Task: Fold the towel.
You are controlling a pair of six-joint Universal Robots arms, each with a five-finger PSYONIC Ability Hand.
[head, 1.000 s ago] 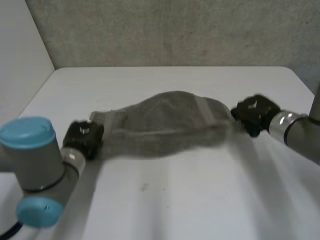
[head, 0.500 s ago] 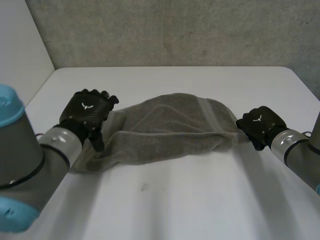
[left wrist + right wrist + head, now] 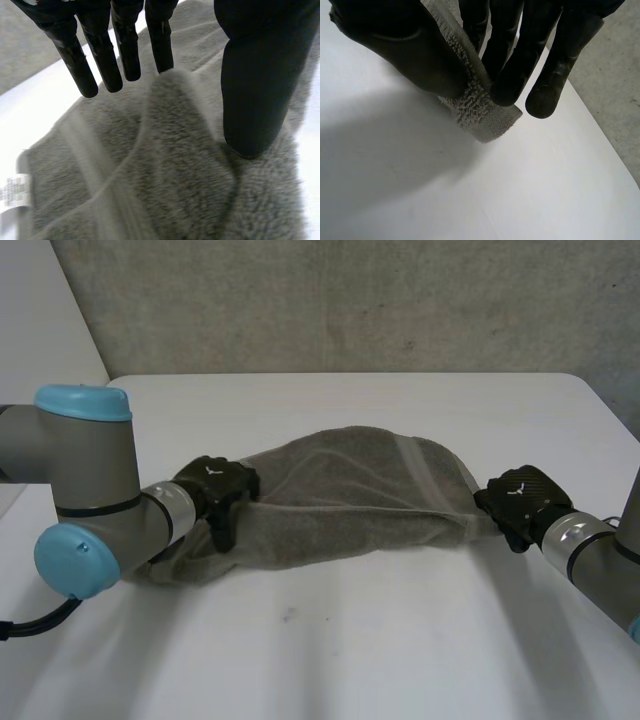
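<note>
A grey towel (image 3: 340,500) lies bunched lengthwise across the middle of the white table (image 3: 350,650). My left hand (image 3: 218,490) is down on its left end. In the left wrist view that hand (image 3: 252,75) is open: straight fingers (image 3: 125,50) hover over a raised ridge of the towel (image 3: 180,170), and the thumb tip rests on the cloth beside it. My right hand (image 3: 520,502) holds the towel's right end. The right wrist view shows this hand (image 3: 415,50) pinching a hemmed corner of the towel (image 3: 482,120) between thumb and fingers, just above the table.
A white label (image 3: 12,192) is sewn to the towel's edge beyond my left fingertips. A grey wall (image 3: 350,300) runs behind the table and a white panel (image 3: 40,320) stands at the left. My left arm (image 3: 90,500) crosses the table's left side.
My left hand let go of the towel's left end, rose open, then came down onto that end. The towel sank to the table. My right hand kept its grip and shifted slightly right.
</note>
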